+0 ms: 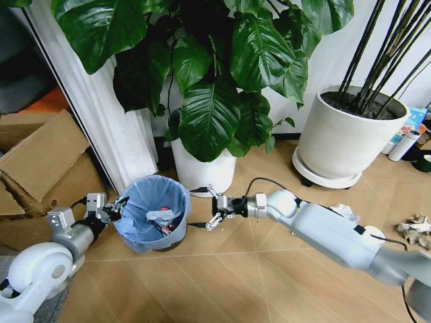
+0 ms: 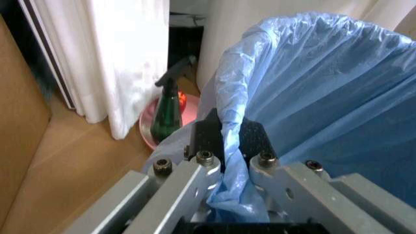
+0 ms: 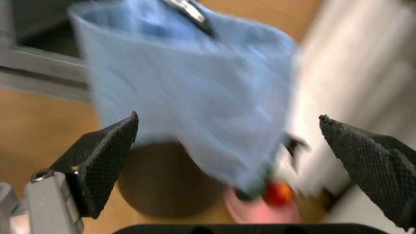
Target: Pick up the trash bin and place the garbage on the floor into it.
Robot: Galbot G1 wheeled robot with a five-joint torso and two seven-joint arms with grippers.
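Head view: the bin (image 1: 153,214) stands on the floor (image 1: 222,282) before a white plant pot (image 1: 202,168), litter lying inside its blue liner. The left pincer (image 1: 116,208) is clenched on the bin's rim at its left side; the left wrist view shows both pads (image 2: 206,138) pinching the liner edge. The right pincer (image 1: 217,210) hangs just right of the bin, released, its jaws wide apart and holding nothing. More garbage (image 1: 415,230) lies on the floor far right.

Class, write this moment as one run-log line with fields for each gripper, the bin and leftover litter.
left gripper: shut on trash bin rim | right gripper: open, beside bin | bin: holds litter | floor: paper wad and white paper ball remain
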